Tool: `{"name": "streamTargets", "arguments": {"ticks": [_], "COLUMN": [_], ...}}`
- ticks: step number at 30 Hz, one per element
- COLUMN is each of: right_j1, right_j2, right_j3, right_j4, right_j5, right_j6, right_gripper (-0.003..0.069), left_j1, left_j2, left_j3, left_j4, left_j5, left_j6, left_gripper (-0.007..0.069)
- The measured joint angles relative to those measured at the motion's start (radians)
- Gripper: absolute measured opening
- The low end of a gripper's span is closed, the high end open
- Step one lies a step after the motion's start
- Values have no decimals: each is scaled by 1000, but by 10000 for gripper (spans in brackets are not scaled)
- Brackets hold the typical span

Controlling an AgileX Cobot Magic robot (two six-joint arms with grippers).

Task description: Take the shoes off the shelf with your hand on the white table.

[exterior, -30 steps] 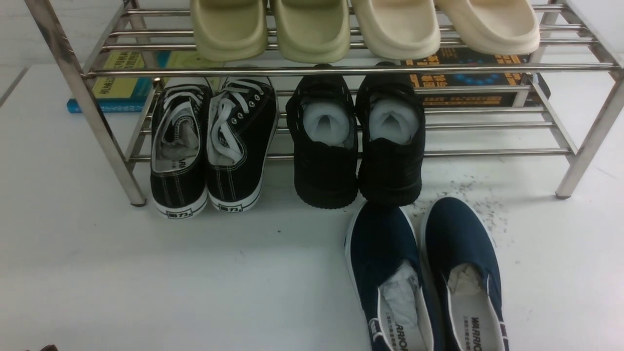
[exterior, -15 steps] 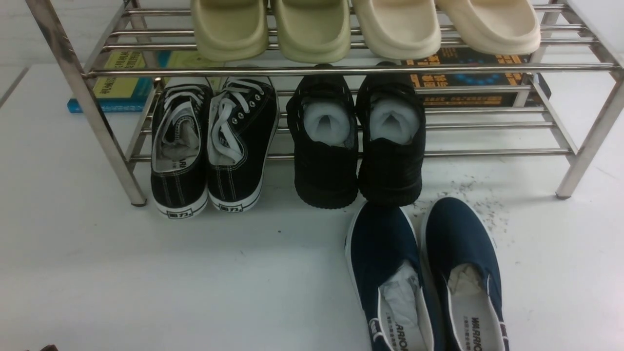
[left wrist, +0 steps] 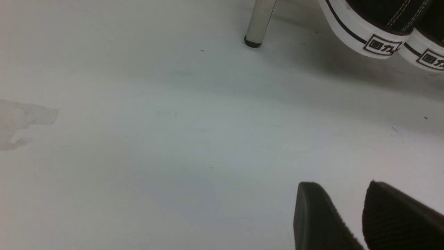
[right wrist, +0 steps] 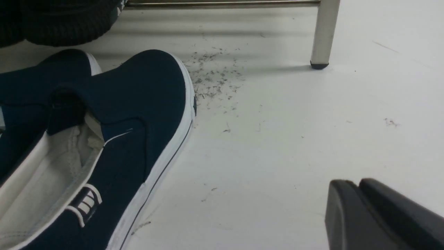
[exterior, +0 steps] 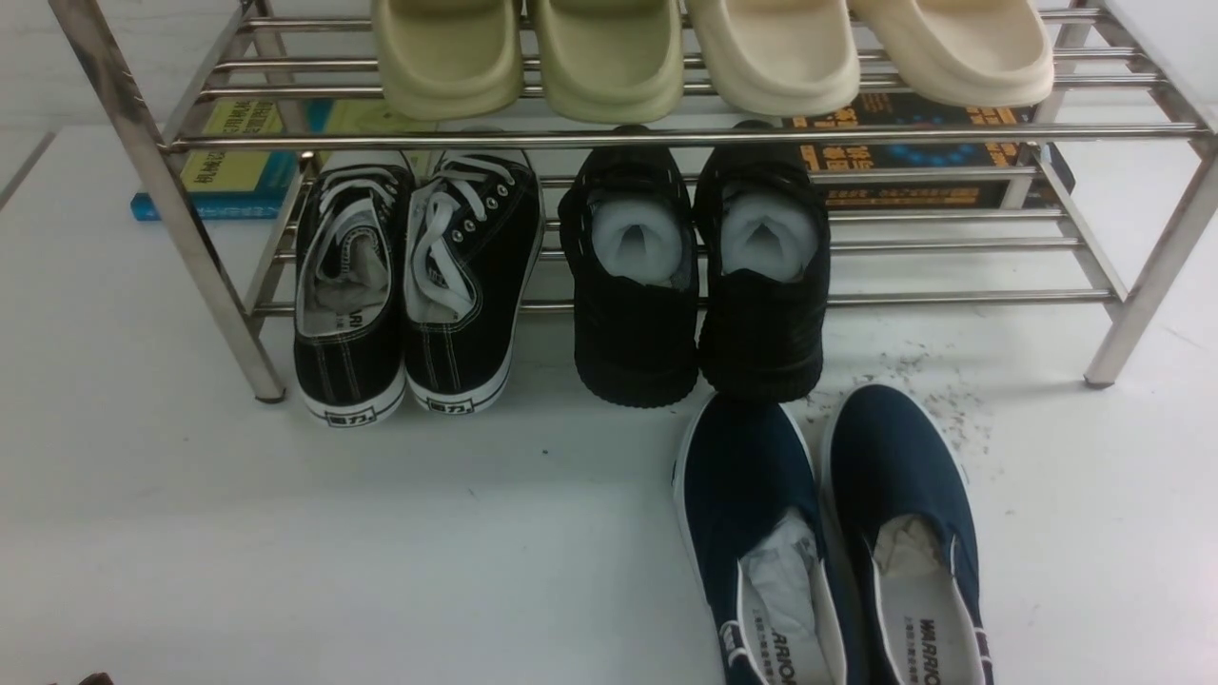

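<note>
The navy blue shoes [exterior: 828, 533] lie side by side on the white table [exterior: 285, 552], in front of the steel shelf [exterior: 666, 138], with their toes near the all-black pair. In the right wrist view the right-hand navy shoe [right wrist: 138, 114] lies beside my right gripper [right wrist: 353, 181], apart from it. That gripper's fingers are pressed together and hold nothing. My left gripper [left wrist: 341, 184] hovers over bare table near a shelf leg [left wrist: 258, 24]. Its fingers stand apart with nothing between them. Neither gripper shows in the front view.
On the lower tier sit black lace-up sneakers [exterior: 414, 285] and all-black shoes [exterior: 699, 276]. Pale slippers [exterior: 714, 52] rest on the top tier. Books [exterior: 238, 162] lie behind the shelf. Dark scuff marks [exterior: 937, 395] speckle the table by the navy toes.
</note>
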Motion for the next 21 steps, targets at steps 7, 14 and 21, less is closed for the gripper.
{"name": "streamTargets", "arguments": {"ticks": [7,14,21], "right_j1": [-50,-50,-50], "right_j2": [0,0,0], "right_j3": [0,0,0], "right_j4": [0,-1,0], "right_j5": [0,0,0], "right_j6": [0,0,0], "right_gripper": [83,95,102], "left_j1": [0,0,0], "left_j2": [0,0,0], "left_j3": [0,0,0], "left_j4": [0,0,0], "left_j5": [0,0,0], "left_j6": [0,0,0], "left_gripper": [240,240,240]}}
